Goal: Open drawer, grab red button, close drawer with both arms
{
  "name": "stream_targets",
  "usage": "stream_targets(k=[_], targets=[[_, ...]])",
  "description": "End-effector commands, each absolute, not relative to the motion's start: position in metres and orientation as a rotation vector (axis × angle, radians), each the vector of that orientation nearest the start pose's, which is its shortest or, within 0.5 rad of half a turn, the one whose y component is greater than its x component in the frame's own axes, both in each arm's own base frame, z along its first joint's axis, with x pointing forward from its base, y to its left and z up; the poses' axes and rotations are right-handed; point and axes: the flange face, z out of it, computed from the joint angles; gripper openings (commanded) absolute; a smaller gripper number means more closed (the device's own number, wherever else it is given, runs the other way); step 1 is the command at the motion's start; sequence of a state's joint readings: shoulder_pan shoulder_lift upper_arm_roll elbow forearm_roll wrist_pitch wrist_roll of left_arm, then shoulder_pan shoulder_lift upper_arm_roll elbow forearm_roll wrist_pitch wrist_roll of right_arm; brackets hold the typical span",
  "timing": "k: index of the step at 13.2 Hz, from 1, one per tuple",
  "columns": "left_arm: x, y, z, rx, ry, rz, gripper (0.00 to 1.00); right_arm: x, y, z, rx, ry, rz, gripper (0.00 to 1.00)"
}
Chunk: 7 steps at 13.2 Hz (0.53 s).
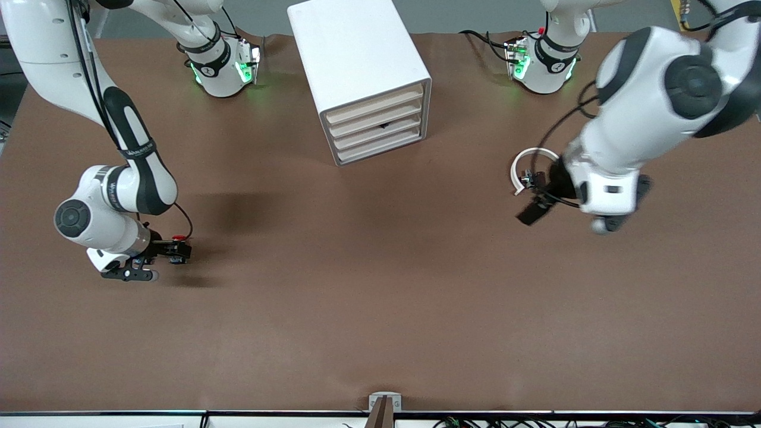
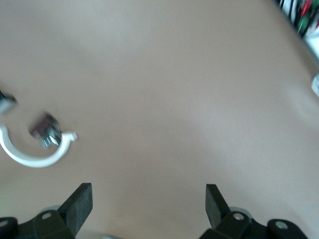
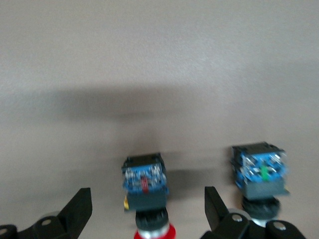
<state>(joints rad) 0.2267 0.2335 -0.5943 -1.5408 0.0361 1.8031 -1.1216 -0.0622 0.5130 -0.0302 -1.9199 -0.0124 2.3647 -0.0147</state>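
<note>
The button [image 3: 148, 199] is seen between the released right tool's [image 3: 148, 211] fingers on open counter [image 1: 380, 297]; the left tool [image 2: 149, 211], also released, is held above bare counter.

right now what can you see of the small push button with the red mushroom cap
The small push button with the red mushroom cap lies on its side on the brown table, toward the right arm's end. Its red cap, black collar and dark blocky body with blue terminals and a red mark show. It sits between the open right gripper's black fingers, apart from both. A like button with a green mark lies beside it.
</note>
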Motion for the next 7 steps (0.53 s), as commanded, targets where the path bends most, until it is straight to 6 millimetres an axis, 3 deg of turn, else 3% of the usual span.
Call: stream_targets(k=[1, 3, 5, 7], targets=[[0.608, -0.149, 0.567, -3.009, -1.092, -0.010, 1.00, 0.609, -0.082, 0.267, -3.180, -0.004, 0.157, 1.00], [0.601, -0.119, 0.570, -3.016, -0.856, 0.084, 1.00, 0.603, -0.108, 0.300, -3.169, -0.025, 0.218, 1.00], [0.603, -0.093, 0.579, -3.058, -0.630, 0.068, 1.00, 0.596, -0.125, 0.345, -3.152, 0.006, 0.305, 1.00], [0.595, -0.057, 0.603, -3.046, -0.621, 0.023, 1.00, 0.590, -0.136, 0.395, -3.133, 0.049, 0.393, 1.00]])
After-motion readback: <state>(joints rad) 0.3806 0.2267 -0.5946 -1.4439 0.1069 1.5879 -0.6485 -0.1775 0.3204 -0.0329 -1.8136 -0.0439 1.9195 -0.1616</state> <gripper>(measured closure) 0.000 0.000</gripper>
